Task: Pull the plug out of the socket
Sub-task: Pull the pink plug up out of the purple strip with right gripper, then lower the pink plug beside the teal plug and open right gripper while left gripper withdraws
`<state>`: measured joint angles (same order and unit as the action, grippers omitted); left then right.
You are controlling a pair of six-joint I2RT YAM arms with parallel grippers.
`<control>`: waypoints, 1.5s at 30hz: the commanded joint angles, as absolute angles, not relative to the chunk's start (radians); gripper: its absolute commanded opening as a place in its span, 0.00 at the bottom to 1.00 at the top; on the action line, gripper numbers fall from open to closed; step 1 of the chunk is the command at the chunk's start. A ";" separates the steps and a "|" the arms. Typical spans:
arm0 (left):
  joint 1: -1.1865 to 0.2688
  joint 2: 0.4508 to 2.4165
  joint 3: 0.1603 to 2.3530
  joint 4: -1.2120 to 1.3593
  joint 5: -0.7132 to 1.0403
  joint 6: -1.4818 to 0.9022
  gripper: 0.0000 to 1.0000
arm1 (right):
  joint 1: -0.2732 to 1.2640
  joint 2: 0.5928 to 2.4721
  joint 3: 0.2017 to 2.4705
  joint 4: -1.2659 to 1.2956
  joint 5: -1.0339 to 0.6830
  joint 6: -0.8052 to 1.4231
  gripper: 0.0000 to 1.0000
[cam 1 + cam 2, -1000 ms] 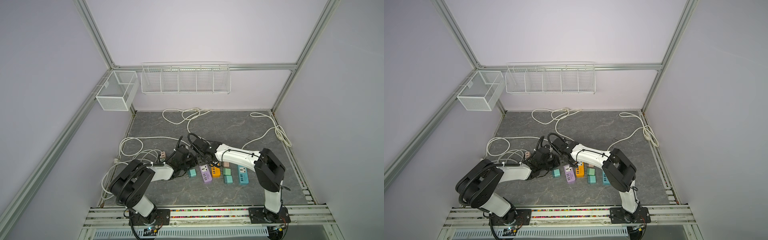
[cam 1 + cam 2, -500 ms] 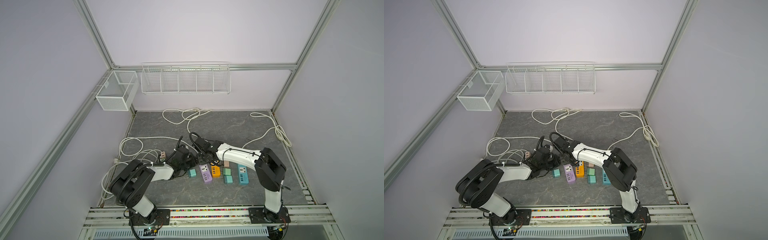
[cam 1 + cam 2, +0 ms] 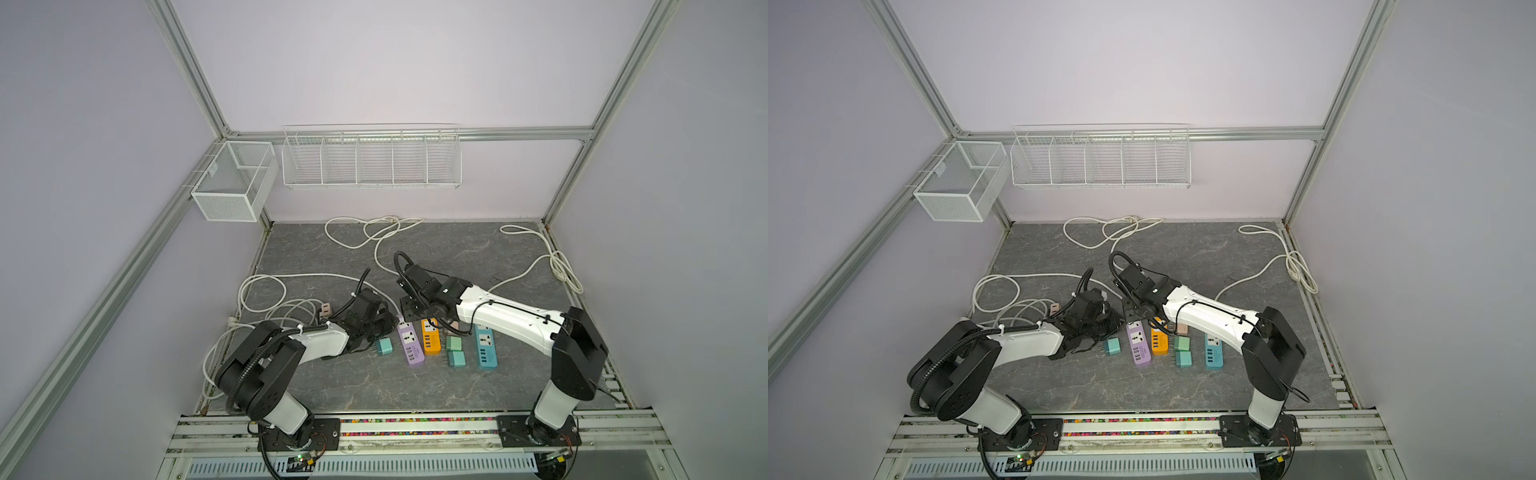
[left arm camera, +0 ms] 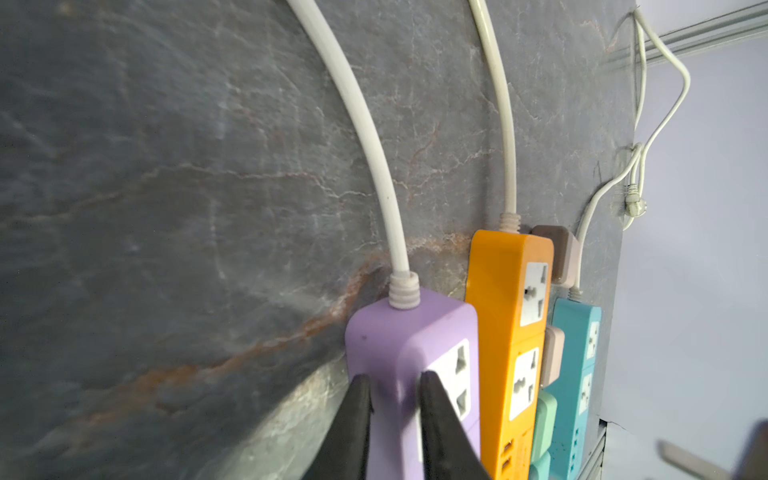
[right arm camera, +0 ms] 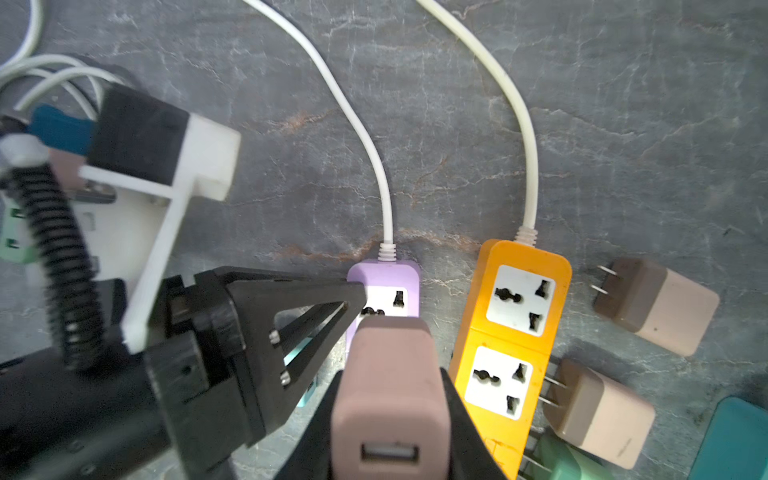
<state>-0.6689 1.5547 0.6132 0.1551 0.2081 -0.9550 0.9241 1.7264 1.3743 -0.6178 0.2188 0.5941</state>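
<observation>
A dusky-pink plug [image 5: 390,395] with a USB port on its back is clamped in my right gripper [image 5: 390,374], which is shut on it. The plug hangs just above the purple socket strip [image 5: 386,276], clear of it, and both white sockets of the strip [image 3: 1139,345] show empty. My left gripper [image 4: 395,382] is shut on the strip's long edge near its cable end and pins it to the table. One left finger [image 5: 257,299] reaches the strip from the side. In both top views the two grippers [image 3: 409,311] [image 3: 386,328] meet at the strip's far end [image 3: 411,347].
An orange strip [image 5: 519,332] lies right beside the purple one, and a blue strip [image 3: 485,349] lies further right. Loose pink plugs [image 5: 656,307] [image 5: 598,415] and green plugs [image 3: 384,347] [image 3: 456,352] lie around them. White cables [image 3: 374,237] loop behind, and wire baskets [image 3: 370,158] hang on the back wall.
My right gripper has risen and drawn back a little from the purple strip with the plug in it. The left arm has stayed on the strip.
</observation>
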 commanded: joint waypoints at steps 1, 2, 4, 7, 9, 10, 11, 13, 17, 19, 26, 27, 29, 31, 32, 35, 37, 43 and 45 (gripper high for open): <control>-0.676 1.530 0.642 -0.012 0.181 -0.929 0.24 | 0.917 1.683 1.333 -0.594 0.191 0.606 0.13; -0.675 1.516 0.654 -0.024 0.174 -0.927 0.24 | 0.918 1.674 1.322 -0.583 0.176 0.610 0.13; -0.676 1.483 0.668 -0.046 0.162 -0.924 0.24 | 0.919 1.665 1.309 -0.568 0.157 0.624 0.13; -0.675 1.427 0.678 -0.072 0.147 -0.921 0.25 | 0.923 1.664 1.294 -0.546 0.128 0.645 0.13; -0.676 1.384 0.676 -0.096 0.130 -0.923 0.26 | 0.929 1.666 1.278 -0.516 0.111 0.655 0.13; -0.675 1.365 0.675 -0.110 0.120 -0.920 0.26 | 0.931 1.667 1.274 -0.504 0.104 0.662 0.13; -0.675 1.343 0.675 -0.130 0.110 -0.917 0.27 | 0.935 1.669 1.268 -0.489 0.096 0.669 0.13; -0.675 1.299 0.670 -0.168 0.091 -0.910 0.27 | 0.940 1.674 1.255 -0.450 0.077 0.675 0.13; -0.675 1.198 0.654 -0.237 0.045 -0.902 0.28 | 0.956 1.699 1.247 -0.397 0.064 0.695 0.13; -0.675 1.150 0.638 -0.259 0.020 -0.899 0.29 | 0.960 1.717 1.241 -0.359 0.045 0.706 0.13; -0.674 0.976 0.576 -0.334 -0.062 -0.878 0.32 | 0.976 1.798 1.260 -0.271 -0.010 0.732 0.13; -0.673 0.955 0.575 -0.354 -0.071 -0.871 0.33 | 0.977 1.811 1.268 -0.268 -0.009 0.737 0.13; -0.673 0.924 0.575 -0.395 -0.091 -0.865 0.33 | 0.980 1.833 1.284 -0.266 -0.022 0.742 0.13; -0.673 0.897 0.575 -0.429 -0.108 -0.859 0.34 | 0.984 1.852 1.293 -0.247 -0.029 0.742 0.14; -0.673 0.886 0.575 -0.443 -0.117 -0.859 0.34 | 0.987 1.862 1.297 -0.237 -0.036 0.743 0.14; -0.674 0.855 0.566 -0.463 -0.126 -0.859 0.35 | 0.989 1.896 1.316 -0.226 -0.052 0.747 0.14; -0.673 0.844 0.559 -0.471 -0.130 -0.859 0.35 | 0.990 1.913 1.326 -0.215 -0.055 0.751 0.14; -0.672 0.826 0.546 -0.494 -0.144 -0.864 0.36 | 0.990 1.970 1.355 -0.192 -0.063 0.761 0.14; -0.673 0.822 0.542 -0.500 -0.149 -0.867 0.36 | 0.989 1.986 1.366 -0.191 -0.068 0.763 0.15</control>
<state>-0.6704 0.8375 0.5541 -0.4603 -0.1188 -0.8764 0.9844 1.9594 1.3380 -0.2222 -0.0505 0.7383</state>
